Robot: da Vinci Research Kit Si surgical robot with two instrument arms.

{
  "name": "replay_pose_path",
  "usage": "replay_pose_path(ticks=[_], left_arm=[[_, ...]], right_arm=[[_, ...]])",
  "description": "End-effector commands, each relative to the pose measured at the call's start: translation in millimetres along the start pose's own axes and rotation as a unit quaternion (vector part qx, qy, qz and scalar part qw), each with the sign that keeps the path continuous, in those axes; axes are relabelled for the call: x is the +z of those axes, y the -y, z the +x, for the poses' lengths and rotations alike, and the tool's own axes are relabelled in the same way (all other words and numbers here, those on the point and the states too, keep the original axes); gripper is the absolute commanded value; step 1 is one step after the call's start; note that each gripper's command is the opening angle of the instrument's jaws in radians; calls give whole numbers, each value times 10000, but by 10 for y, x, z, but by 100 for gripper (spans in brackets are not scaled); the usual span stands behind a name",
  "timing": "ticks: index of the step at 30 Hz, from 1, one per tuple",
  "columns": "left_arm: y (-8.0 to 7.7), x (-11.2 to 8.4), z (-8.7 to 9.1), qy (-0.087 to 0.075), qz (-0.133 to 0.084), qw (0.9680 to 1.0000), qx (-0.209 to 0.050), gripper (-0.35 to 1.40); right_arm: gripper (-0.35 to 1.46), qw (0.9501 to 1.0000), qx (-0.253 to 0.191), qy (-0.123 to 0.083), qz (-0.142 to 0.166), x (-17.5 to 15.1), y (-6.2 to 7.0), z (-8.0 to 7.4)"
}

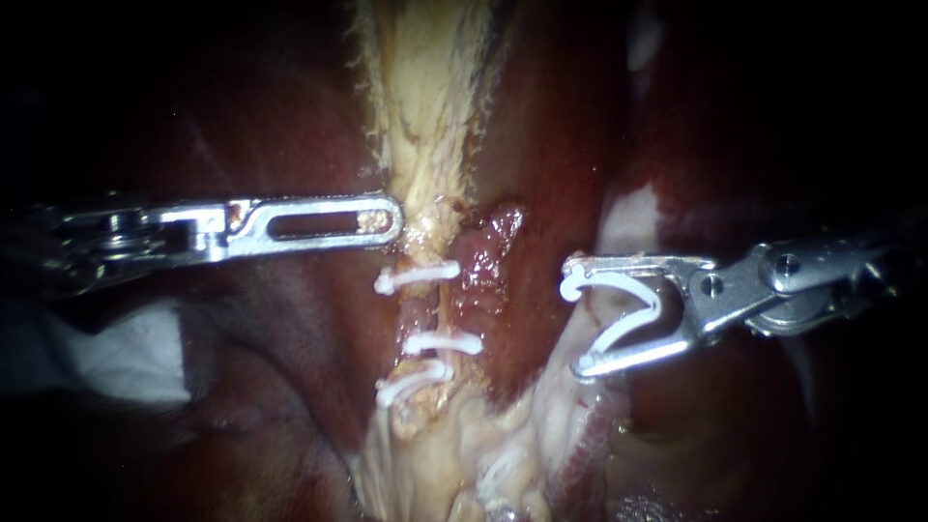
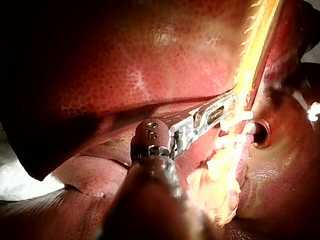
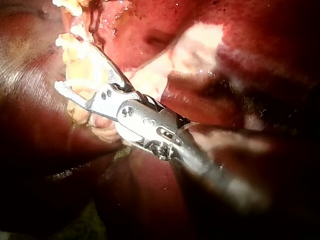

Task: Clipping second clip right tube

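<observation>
Endoscope view, nearest first: my R instrument (image 1: 575, 317) comes in from the right. Its claw stands wide apart but grips an open white clip (image 1: 657, 307) from both sides, mouth facing left. Nothing is inside the mouth yet. R wrist view agrees: the claw is spread, pale tissue ahead of it, no tube in it.

Next out, left of the clip's mouth & apart from it w/ dark wet tissue between, is a reddish tube (image 1: 480, 275). I take it for the right tube, tho I'm not sure of that. Its long axis runs roughly up-down in the endoscope view. The clip's two legs sit one above the other, so they look lined up along the tube, not across it. My guess: the claw needs a roll as well as travel to the left before it can straddle the tube.

Just beyond is a pale tube (image 1: 425, 309) w/ three set clips (image 1: 418, 275) across it.

My L instrument (image 1: 387, 220) is the closer of the two to the tubes. Its claw looks together, tip against the pale strip (image 1: 425, 97) above the top set clip. Can't tell if it pinches any.

Liver (image 1: 551, 116) lies behind it all.
</observation>
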Motion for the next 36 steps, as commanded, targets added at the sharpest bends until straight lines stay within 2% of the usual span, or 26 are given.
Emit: replay_pose_path(ticks=[1, 9, 15, 21, 26, 36], left_arm=[[0, 0, 0, 2, -2, 10000, -1, -35], [2, -5, -1, 7, 31, 10000, -8, -35], [9, -22, -11, 16, 154, 9999, -23, -35], [18, -47, -20, 124, 210, 9997, 11, -35], [26, -61, -25, 205, 269, 9994, -1, -35], [53, -71, -14, 294, 284, 9992, 14, -35]], right_arm=[[60, 10000, 0, 0, 1, 0, 0, 0], [60, 10000, 50, -8, 29, 5, 2, 1], [60, 9998, 171, -17, 72, 13, 3, -5], [59, 9995, 303, -19, 94, 32, -1, -18], [59, 9989, 468, 25, 92, 56, -11, -33], [59, 9972, 733, 165, -3, 107, -40, -60]])
